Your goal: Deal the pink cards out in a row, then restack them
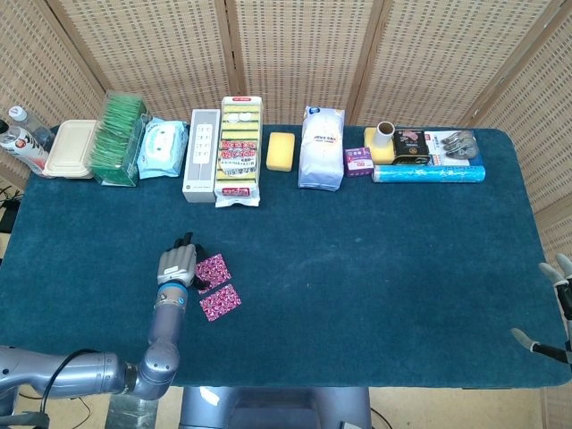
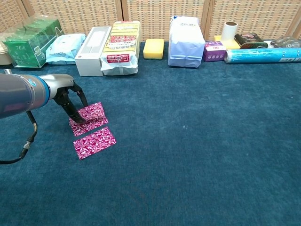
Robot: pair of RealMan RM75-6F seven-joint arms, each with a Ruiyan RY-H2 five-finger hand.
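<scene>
Three pink patterned cards lie on the blue table cloth at the left. My left hand [image 2: 69,100] [image 1: 177,265] presses down on the left edge of one pink card [image 2: 92,112] [image 1: 213,269], which sits almost squarely on top of a second card [image 2: 89,125]. Only the lower edge of that second card shows. The third pink card [image 2: 94,142] [image 1: 220,302] lies alone just nearer to me. My right hand [image 1: 558,271] shows at the right table edge in the head view, fingers apart and holding nothing.
Along the back edge stand a green tea box [image 2: 29,41], wipes [image 2: 66,48], a white box [image 2: 93,44], a sponge pack [image 2: 121,47], a yellow sponge [image 2: 154,48], a white bag [image 2: 186,41] and a blue roll [image 2: 262,55].
</scene>
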